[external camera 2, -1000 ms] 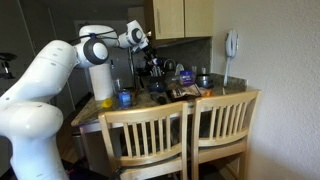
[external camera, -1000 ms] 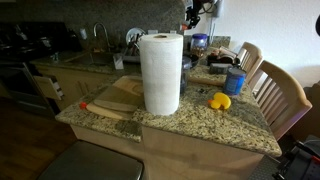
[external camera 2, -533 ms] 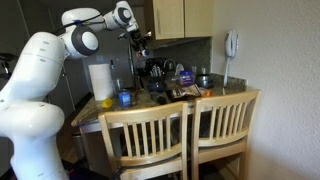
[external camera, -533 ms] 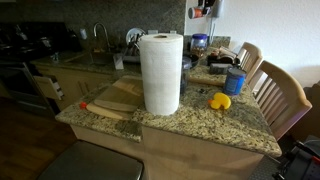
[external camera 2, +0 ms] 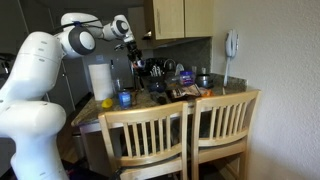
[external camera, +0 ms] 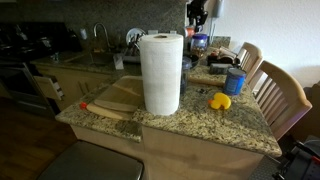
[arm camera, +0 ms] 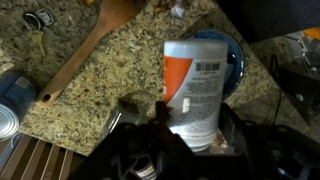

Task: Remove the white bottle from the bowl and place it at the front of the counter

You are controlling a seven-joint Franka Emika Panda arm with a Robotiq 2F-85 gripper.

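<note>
**Bottle clamped in the claw, bowl mostly hidden behind it**

In the wrist view the gripper (arm camera: 178, 122) is clenched on the white bottle (arm camera: 195, 80), with a dark finger on either side. The bottle's lower end is lost behind the claw. Only an arc of a blue bowl (arm camera: 233, 62) shows past the bottle, on the counter (arm camera: 100, 75). A wooden spoon (arm camera: 85, 50) lies to the left, and a can (arm camera: 12, 100) is cut off at the left edge. In an exterior view the paper towel roll (external camera: 160, 72) stands near. The claw sits far behind it at the top edge, too dim to read.

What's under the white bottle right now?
Wrist view: the rim of a blue bowl peeks out beneath the white bottle, with the granite counter around it. The bottle covers the bowl's inside.
</note>
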